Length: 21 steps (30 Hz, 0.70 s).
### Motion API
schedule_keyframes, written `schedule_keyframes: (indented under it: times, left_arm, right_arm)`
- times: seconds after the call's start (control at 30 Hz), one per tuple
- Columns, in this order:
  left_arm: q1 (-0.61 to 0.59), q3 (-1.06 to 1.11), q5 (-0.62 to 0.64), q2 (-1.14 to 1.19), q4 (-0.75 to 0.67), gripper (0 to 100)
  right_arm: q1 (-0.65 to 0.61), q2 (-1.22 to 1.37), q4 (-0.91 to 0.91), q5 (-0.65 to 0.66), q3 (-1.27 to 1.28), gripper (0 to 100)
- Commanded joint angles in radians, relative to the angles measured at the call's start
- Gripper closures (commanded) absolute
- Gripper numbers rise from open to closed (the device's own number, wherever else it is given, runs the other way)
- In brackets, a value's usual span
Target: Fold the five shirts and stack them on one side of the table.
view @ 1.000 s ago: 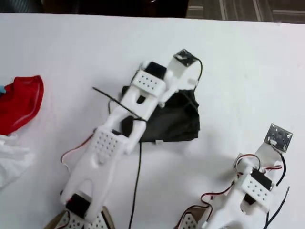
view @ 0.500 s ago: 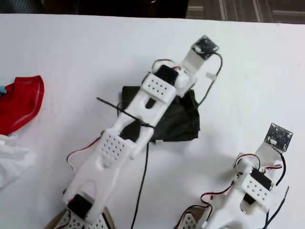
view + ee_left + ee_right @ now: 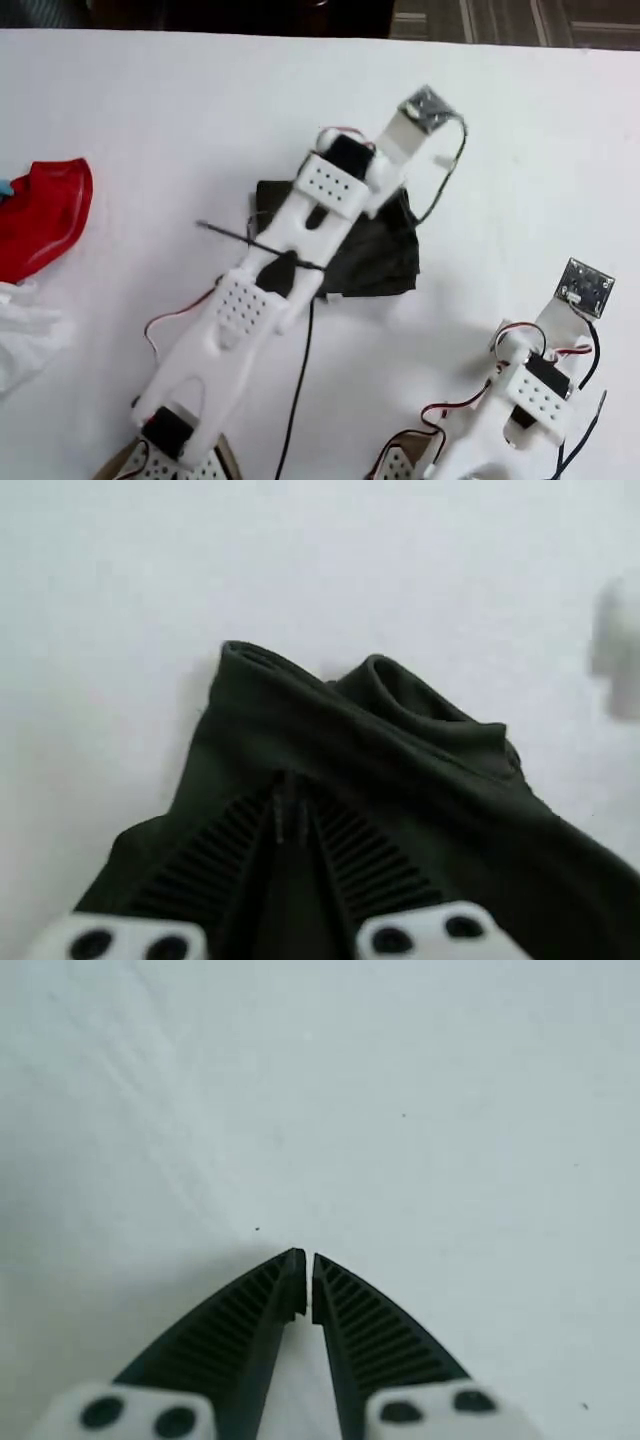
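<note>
- High view: a black shirt (image 3: 385, 255) is seen mid-table (image 3: 150, 120), partly covered by the left arm (image 3: 250, 300); a red shirt (image 3: 45, 215) is laid at the edge.
- Left wrist view: the left pincer (image 3: 290, 815) is closed, with its tips over the black shirt.
- Right wrist view: the right pincer (image 3: 308, 1285) is closed above the table.

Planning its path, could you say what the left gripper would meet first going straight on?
Most likely the black shirt, directly ahead of the left gripper; the gap is unclear.

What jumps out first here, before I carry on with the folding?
A bunched black shirt lies in the middle of the table, with the left gripper shut right over it. A red shirt and a white shirt lie at the table's left edge, while the right gripper sits shut over bare table.
</note>
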Motion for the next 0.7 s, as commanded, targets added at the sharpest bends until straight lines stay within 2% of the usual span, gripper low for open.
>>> schedule_keyframes:
  times: [0.0,0.3,0.67]
  left_arm:
    - [0.057,0.001,-0.002,0.005,-0.011,97]
    - [0.249,-0.001,-0.002,-0.064,0.269,97]
    - [0.23,0.008,-0.003,-0.19,0.298,97]
  right_arm:
    - [-0.012,-0.025,-0.018,-0.005,-0.017,98.1]
    - [-0.012,-0.027,-0.018,-0.005,-0.017,98.1]
    - [-0.012,-0.027,-0.018,-0.005,-0.017,98.1]
